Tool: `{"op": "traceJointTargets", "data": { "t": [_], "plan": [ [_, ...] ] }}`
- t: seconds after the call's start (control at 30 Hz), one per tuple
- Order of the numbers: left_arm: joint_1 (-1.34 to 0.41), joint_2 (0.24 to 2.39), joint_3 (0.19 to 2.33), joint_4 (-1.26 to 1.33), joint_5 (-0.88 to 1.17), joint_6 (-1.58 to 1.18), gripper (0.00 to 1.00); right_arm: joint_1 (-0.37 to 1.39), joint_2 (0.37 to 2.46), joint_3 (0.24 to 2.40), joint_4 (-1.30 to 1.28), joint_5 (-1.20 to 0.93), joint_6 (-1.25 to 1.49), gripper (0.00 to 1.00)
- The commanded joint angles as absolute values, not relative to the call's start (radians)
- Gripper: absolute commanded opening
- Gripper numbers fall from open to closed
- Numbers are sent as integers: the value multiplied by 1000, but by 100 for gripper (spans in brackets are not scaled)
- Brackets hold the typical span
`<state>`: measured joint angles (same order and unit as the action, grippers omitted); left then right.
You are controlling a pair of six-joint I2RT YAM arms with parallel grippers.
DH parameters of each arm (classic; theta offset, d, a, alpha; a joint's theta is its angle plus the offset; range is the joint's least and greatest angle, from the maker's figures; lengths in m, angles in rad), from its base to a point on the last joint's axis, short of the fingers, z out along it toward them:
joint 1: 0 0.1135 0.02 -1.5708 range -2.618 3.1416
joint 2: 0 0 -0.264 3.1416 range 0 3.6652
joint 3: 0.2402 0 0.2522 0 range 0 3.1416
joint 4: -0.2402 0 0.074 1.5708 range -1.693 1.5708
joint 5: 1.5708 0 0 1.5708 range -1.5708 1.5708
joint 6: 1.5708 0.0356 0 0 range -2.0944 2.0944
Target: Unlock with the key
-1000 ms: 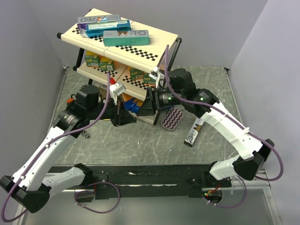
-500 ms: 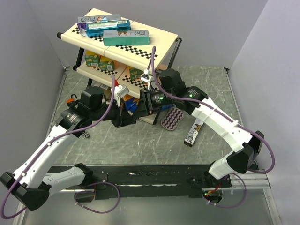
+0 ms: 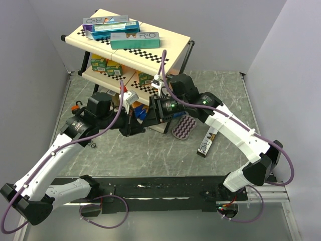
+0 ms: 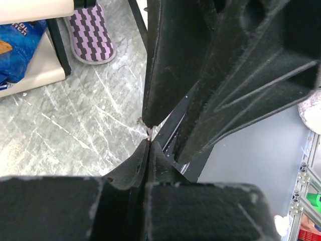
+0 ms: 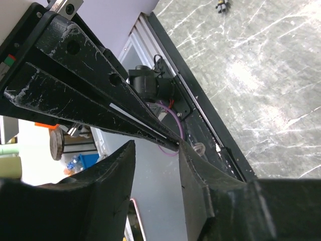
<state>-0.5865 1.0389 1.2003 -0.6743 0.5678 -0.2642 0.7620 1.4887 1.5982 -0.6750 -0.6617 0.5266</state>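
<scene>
My left gripper (image 3: 144,124) is shut; in the left wrist view (image 4: 149,143) a thin pale sliver, apparently the key (image 4: 149,131), sticks out between its tips. My right gripper (image 3: 151,114) faces it tip to tip and is open (image 5: 156,145). The left gripper's black fingers (image 5: 90,90) reach in between the right jaws, and their tip touches the right-hand finger. The right gripper's fingers (image 4: 225,65) fill the left wrist view. A small dark metal thing (image 3: 90,144), perhaps the lock, lies on the table just right of the left arm; it also shows in the right wrist view (image 5: 220,5).
A three-level shelf rack (image 3: 170,37) with boxes stands at the back, just behind both grippers. A purple zigzag slipper (image 3: 184,126) and a long grey-white and black box lie right of the grippers. A blue bag (image 3: 140,113) sits on the rack's bottom shelf. An orange-black thing (image 3: 76,107) lies at the left.
The right arm has shifted slightly left, its gripper still at the left gripper's tip. The left gripper has shifted slightly right. Over the last half second almost nothing moved.
</scene>
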Motion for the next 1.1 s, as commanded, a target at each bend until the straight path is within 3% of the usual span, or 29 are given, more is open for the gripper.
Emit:
{"op": "traceJointTargets", "data": {
  "t": [0.0, 0.47, 0.87, 1.07],
  "plan": [
    [-597, 1023, 1224, -624, 597, -264, 1, 761, 1467, 1612, -693, -594, 523, 50],
    [-606, 1008, 1201, -597, 615, -282, 1, 761, 1439, 1531, -667, -561, 514, 52],
    [-606, 973, 1118, -511, 615, -354, 1, 761, 1402, 1445, -543, -684, 543, 25],
    [-606, 942, 1057, -433, 600, -425, 1, 761, 1376, 1407, -515, -707, 555, 25]
  ]
}}
